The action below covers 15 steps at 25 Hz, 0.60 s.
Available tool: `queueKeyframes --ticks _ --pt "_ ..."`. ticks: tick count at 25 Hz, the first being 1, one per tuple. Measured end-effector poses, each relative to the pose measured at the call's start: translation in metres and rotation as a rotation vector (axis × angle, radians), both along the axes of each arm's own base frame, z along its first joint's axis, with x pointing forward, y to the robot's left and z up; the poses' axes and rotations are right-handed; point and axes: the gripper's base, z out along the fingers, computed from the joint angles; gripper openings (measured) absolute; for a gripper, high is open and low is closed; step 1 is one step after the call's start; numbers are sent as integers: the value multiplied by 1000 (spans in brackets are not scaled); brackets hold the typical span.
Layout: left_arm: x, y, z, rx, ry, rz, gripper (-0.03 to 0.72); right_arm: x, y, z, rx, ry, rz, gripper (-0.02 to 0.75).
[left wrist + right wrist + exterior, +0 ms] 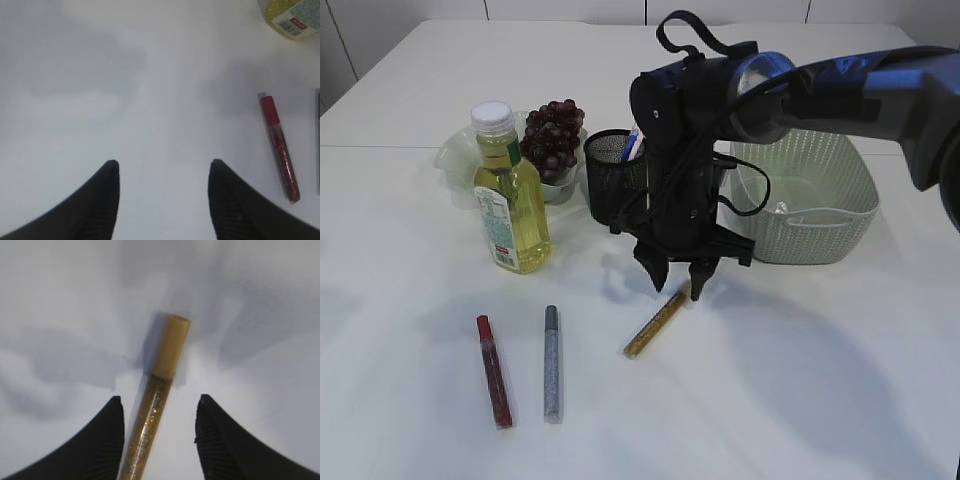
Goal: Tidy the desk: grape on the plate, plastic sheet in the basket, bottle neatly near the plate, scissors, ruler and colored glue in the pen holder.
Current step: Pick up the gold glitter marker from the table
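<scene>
My right gripper [676, 288] hangs open, pointing down over the capped end of a gold glitter glue [657, 322] lying on the table. In the right wrist view the gold glue [155, 410] runs between the open gripper [160, 398], nearer the left finger and untouched. A red glue [493, 370] and a silver glue [551, 362] lie front left. The oil bottle [510, 195] stands upright before the grapes [553, 135] on the plate [560, 190]. The black mesh pen holder [613, 172] holds something blue and white. My left gripper [164, 162] is open over bare table. Scissors, ruler and plastic sheet are not made out.
A pale green woven basket [805, 195] stands right of my right arm. In the left wrist view the red glue [279, 147] lies to the right of the jaws and the bottle's base [292, 17] shows at the top right corner.
</scene>
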Motion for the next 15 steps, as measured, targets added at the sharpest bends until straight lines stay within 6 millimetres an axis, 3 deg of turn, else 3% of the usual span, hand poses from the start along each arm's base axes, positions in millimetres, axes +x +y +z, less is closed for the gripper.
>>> queueKeyframes --ticks 7,15 --pt "2 0 1 1 -19 2 415 3 -2 -1 -27 -30 -5 374" --pt "2 0 1 1 -22 2 415 3 1 -15 -9 2 -18 374"
